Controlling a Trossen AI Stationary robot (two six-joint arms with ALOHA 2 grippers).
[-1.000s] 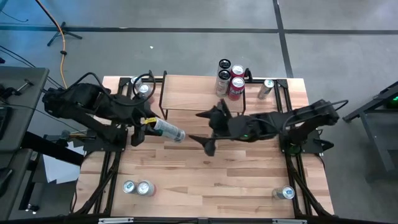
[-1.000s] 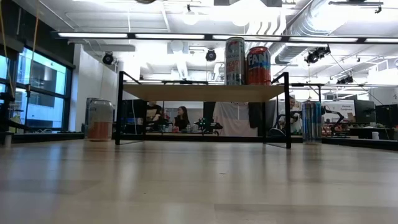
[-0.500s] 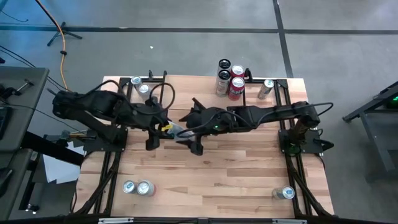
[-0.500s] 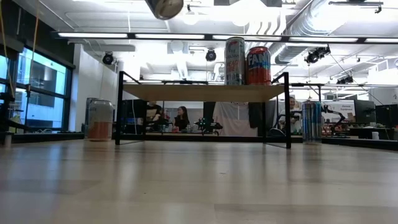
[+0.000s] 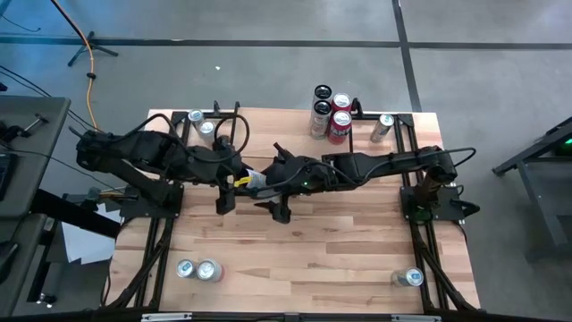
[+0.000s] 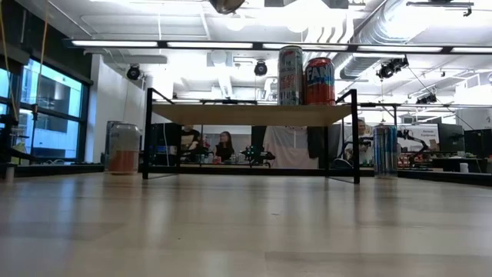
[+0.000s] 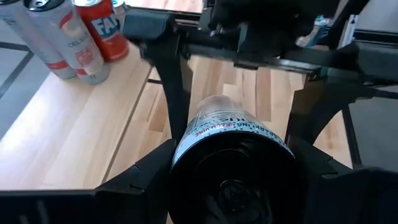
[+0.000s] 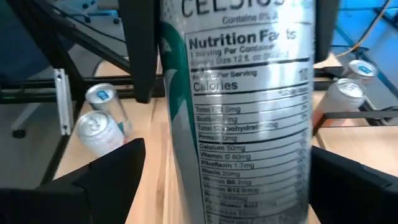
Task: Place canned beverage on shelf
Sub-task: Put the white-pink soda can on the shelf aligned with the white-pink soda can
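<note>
**Handing the can across, above the middle of the tabletop**

My left fingers [image 7: 230,180] are clamped about halfway shut on the silver can [image 7: 231,134], holding it by its top end, lying roughly level in the air above the middle of the tabletop [image 5: 340,250], nearer the far edge than the near one. My right fingers [image 8: 230,180] stand spread wide, one on each side of the can's printed body [image 8: 249,106], not yet closed on it. So the can is carried by the left alone, and I judge this to be a hand-over.

To do it well, I should close the right fingers squarely on the body, clear of the left ones, and let the left release only once the right grip is firm. Then the can needs turning upright before it goes to the shelf [image 5: 268,143], which stands along the far edge; four cans [image 5: 328,114] already crowd its right end, so the bare plank to their left is the safer spot.

From above, both arms cover the can almost wholly, so I cannot tell exactly how much of it lies between the right fingers. The level camera shows only a sliver of it at its upper border. Whether the right fingers touch the can yet, I cannot say.
</note>
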